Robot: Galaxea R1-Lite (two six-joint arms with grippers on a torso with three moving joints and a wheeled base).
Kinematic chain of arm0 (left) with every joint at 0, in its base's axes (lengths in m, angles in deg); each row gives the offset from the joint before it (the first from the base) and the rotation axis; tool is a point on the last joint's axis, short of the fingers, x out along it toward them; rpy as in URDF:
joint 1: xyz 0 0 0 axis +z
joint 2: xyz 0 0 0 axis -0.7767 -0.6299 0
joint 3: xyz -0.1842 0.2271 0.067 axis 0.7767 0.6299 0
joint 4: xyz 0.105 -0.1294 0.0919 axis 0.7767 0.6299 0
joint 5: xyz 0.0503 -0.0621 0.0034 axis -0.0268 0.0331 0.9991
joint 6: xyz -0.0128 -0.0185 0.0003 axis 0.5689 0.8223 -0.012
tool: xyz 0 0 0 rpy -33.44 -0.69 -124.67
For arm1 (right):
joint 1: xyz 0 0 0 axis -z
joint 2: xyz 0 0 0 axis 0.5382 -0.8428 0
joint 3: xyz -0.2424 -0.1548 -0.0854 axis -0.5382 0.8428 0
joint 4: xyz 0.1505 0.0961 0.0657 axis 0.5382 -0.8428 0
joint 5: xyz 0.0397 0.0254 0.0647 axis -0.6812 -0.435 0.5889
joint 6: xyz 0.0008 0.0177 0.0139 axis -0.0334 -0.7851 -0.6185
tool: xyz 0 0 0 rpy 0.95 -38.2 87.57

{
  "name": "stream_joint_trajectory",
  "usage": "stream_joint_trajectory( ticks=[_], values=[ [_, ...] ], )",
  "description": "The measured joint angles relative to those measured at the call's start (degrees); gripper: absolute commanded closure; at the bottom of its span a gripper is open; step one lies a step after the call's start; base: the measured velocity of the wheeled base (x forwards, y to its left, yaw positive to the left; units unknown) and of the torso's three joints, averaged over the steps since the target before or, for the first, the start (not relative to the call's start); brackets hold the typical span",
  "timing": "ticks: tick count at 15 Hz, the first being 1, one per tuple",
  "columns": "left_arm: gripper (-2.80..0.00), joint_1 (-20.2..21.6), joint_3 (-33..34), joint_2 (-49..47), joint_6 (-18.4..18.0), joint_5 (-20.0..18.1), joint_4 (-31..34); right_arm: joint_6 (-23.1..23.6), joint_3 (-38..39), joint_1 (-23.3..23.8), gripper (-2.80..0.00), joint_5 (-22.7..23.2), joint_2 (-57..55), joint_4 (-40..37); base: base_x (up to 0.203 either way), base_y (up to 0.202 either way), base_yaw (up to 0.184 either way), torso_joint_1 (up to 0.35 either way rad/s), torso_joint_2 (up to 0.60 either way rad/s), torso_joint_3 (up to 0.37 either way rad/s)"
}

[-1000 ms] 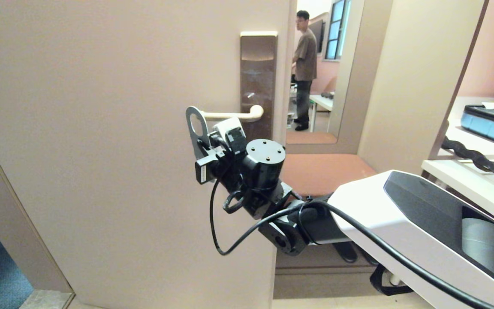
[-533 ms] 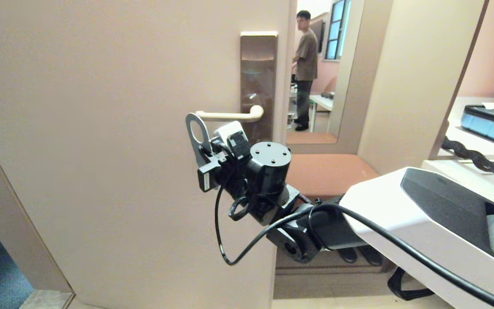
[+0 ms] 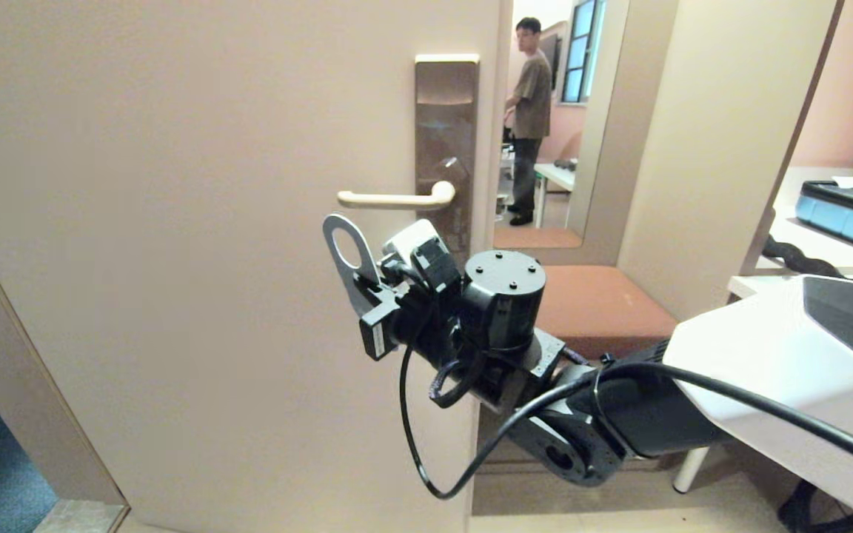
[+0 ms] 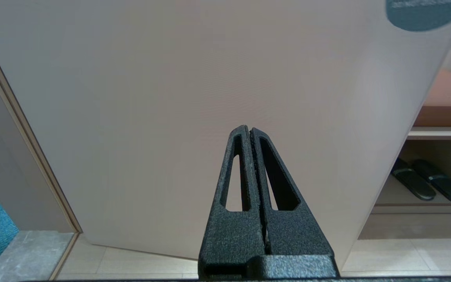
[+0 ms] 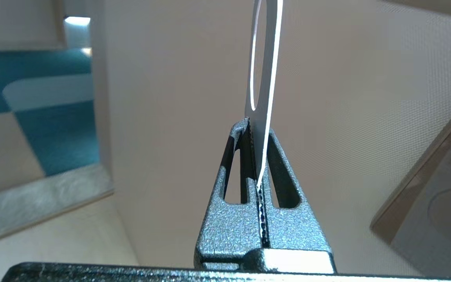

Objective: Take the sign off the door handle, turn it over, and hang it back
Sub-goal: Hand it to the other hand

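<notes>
Nearest the head camera is the right arm's white shell and its black wrist, reaching toward the door. The right gripper point(image 3: 367, 285) has its jaws closed on the lower part of the sign point(image 3: 346, 255), pinching the flat sheet edge-on; in the right wrist view the sign point(image 5: 266, 78) stands straight out from between the jaws, its oval hole clear above them. The sign is off the door handle point(image 3: 389, 198), hanging in the air just below and beside the lever's free end, touching neither the lever nor the door.

The sign looks thin, light and fairly stiff, since it holds its shape with only one end pinched. Its smooth faces could slip or swivel in the jaws, so a grip on the solid lower body, well clear of the hole, seems the right place to hold it. The hole must stay free to slide over the lever again.

The left gripper point(image 4: 251, 156) is parked low in front of the door, its jaws closed on nothing.

Beyond stands the door, with the lock plate point(image 3: 446, 141) behind the lever. Farther off, past the door's edge, a person point(image 3: 530, 111) shows reflected in a tall mirror above the bench.

Counted: one sign, one handle, one lock plate, two grippers, one person.
</notes>
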Motion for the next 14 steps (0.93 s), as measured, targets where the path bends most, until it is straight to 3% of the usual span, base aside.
stream_joint_trajectory(
  ticks=[14],
  values=[
    [0.0,0.0,0.0,0.0,0.0,0.0,0.0,3.4,22.7,-1.1,0.0,-0.3,20.7,-1.1,0.0,0.0,0.0,0.0,0.0,0.0]
  ],
)
